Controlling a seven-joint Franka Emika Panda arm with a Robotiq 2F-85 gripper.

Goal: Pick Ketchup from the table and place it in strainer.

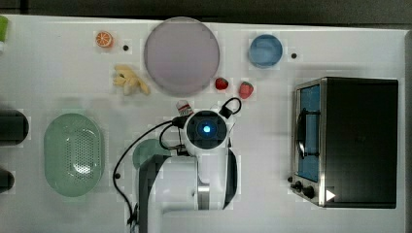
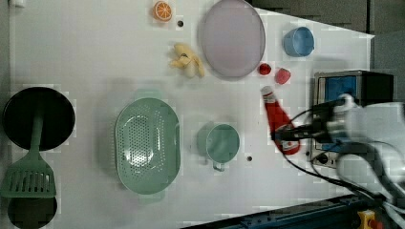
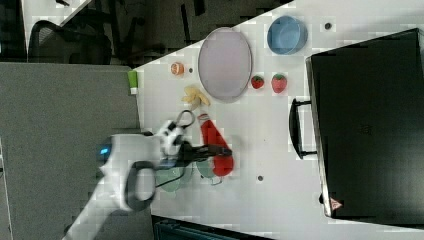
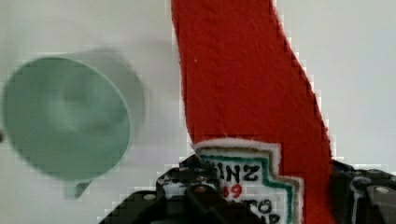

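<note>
Gripping ketchup (image 2: 279, 119), claw (image 2: 286, 136) hangs beside green cup.

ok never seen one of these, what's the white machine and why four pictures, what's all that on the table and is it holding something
The white machine is a robot arm with a two-fingered gripper. Three cameras off the arm look at the same white table; the fourth sits on the wrist, looking past the fingers. The gripper is closed around the red ketchup bottle, whose label shows at the bottom of the wrist view. Also on the table: a pale green strainer, a green cup, a grey plate, a blue bowl, two strawberries, an orange slice, a yellow toy and a toaster oven.
</note>
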